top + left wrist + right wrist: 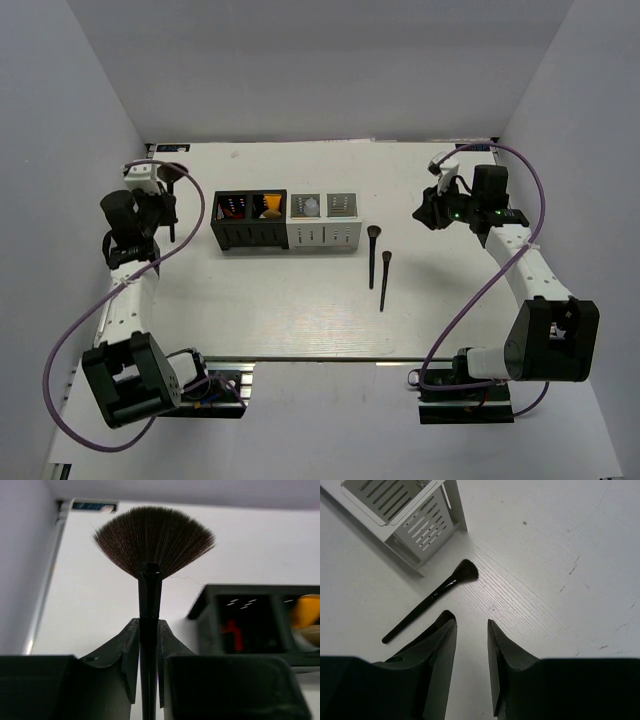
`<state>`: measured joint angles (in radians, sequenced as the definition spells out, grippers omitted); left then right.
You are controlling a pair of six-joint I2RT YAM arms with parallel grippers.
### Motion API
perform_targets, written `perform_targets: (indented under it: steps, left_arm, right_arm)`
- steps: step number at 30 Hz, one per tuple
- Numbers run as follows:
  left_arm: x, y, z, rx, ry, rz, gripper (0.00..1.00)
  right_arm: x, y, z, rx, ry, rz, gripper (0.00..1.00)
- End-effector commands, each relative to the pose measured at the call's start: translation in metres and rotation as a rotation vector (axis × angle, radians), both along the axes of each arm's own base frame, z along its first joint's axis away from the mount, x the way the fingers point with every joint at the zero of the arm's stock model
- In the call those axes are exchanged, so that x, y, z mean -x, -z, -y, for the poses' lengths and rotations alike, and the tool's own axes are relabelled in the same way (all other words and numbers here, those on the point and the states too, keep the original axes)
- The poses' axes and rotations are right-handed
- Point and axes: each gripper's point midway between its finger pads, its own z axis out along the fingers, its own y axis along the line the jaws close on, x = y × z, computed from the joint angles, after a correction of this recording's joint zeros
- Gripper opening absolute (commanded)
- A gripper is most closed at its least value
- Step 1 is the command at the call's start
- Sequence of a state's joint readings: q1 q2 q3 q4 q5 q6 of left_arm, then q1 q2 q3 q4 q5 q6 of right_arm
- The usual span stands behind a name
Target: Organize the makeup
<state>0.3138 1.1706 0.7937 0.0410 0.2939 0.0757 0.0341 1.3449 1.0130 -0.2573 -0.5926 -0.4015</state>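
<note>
My left gripper (168,200) is shut on the thin black handle of a fan brush (154,540), holding it left of the black organizer (250,232); the jaws (148,627) clamp the handle. Red sticks (232,632) and an orange tube (307,611) stand in that organizer. Two black brushes (372,255) (385,282) lie on the table right of the grey-white organizer (325,235), which holds a pale piece (311,207). My right gripper (470,622) is open and empty well above the table. It also shows in the top view (428,212).
The grey-white organizer's corner (420,525) is at the top left of the right wrist view. The table's back wall and side walls close in the workspace. Purple cables loop beside both arms.
</note>
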Motion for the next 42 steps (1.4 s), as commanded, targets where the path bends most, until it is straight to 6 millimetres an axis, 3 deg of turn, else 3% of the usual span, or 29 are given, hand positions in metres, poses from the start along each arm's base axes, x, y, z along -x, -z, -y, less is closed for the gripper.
perform_targets:
  steps: [1,5,14,15,16,17,19,24,31,34,42]
  left_arm:
    - [0.001,-0.051,0.055,0.154,0.196,0.160,0.04]
    - [0.006,-0.086,0.109,0.273,0.398,0.227,0.04]
    - [-0.014,-0.114,0.214,0.396,0.688,0.200,0.05]
    - [-0.013,-0.124,0.235,0.398,0.740,0.211,0.05]
    - [-0.020,-0.116,0.247,0.404,0.758,0.186,0.05]
    - [-0.017,-0.117,0.268,0.409,0.808,0.186,0.04]
    - [-0.025,-0.122,0.290,0.415,0.846,0.212,0.05]
    - [-0.021,-0.119,0.351,0.451,0.966,0.259,0.05]
    - [-0.040,-0.102,0.408,0.450,1.040,0.348,0.04]
    - [-0.046,-0.105,0.421,0.446,1.051,0.402,0.05]
    - [-0.063,-0.080,0.445,0.450,1.054,0.437,0.04]
  right_arm:
    - [0.009,-0.009,-0.006,-0.015,-0.040,0.008,0.37]
    - [0.008,-0.014,-0.009,-0.024,-0.052,0.006,0.36]
    - [0.003,-0.020,-0.012,-0.040,-0.040,-0.003,0.36]
    - [0.004,-0.021,-0.011,-0.040,-0.037,-0.002,0.37]
    - [0.004,-0.020,-0.011,-0.039,-0.033,-0.004,0.36]
    - [0.004,-0.020,-0.010,-0.039,-0.030,-0.007,0.36]
    - [0.005,-0.018,-0.010,-0.038,-0.025,-0.010,0.37]
    - [0.005,-0.016,-0.007,-0.039,-0.011,-0.011,0.36]
    - [0.005,-0.014,-0.004,-0.036,0.005,-0.007,0.37]
    - [0.007,-0.012,-0.003,-0.033,0.009,-0.008,0.37]
    - [0.009,-0.008,-0.002,-0.028,0.015,-0.012,0.37]
